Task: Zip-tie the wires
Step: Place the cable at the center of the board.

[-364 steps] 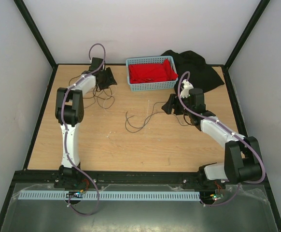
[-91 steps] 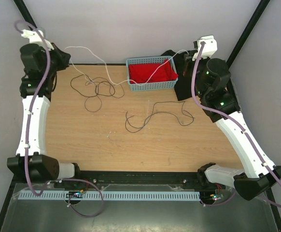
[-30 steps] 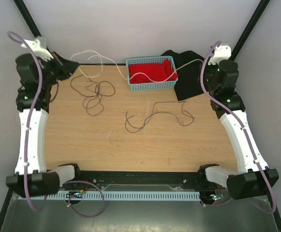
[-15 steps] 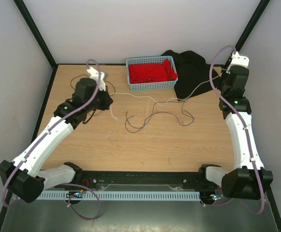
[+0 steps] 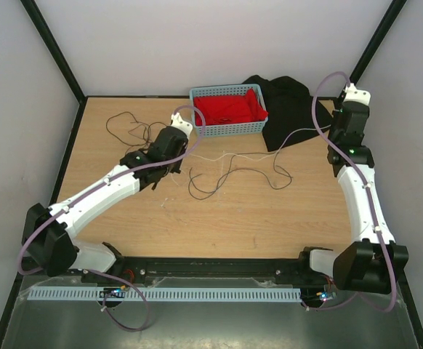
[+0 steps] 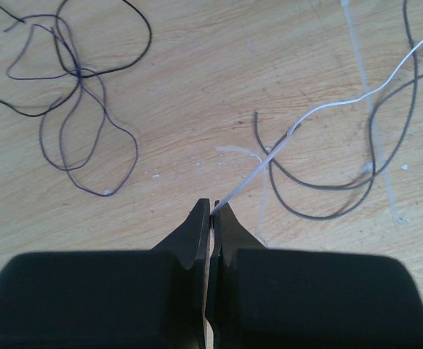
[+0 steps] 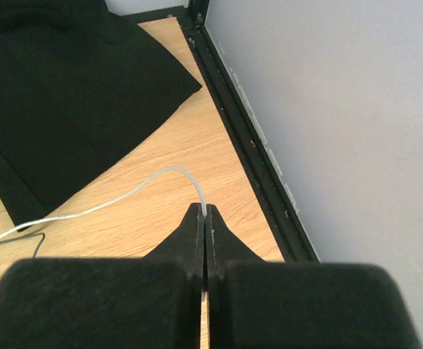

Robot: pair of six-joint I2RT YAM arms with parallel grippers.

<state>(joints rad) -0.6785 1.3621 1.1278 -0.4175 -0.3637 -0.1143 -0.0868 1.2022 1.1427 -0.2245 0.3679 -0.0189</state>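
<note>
On the wooden table (image 5: 219,218) the wires (image 5: 230,172) lie in two loose, separate tangles, none bundled, while a thin white strand (image 6: 270,153) stretches across between the left gripper (image 6: 211,211) and right gripper (image 7: 204,212), each clamped on one end, so the tying looks barely begun.

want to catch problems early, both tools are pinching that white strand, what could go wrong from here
1. The left tool and right tool each hold the white strand only at their very tips; more pull may slip it free.
2. The strand crosses the dark wires, so dragging it could snag or scatter their loops.
3. The right tool sits close to the black frame rail and wall, leaving little room to pull further.
</note>
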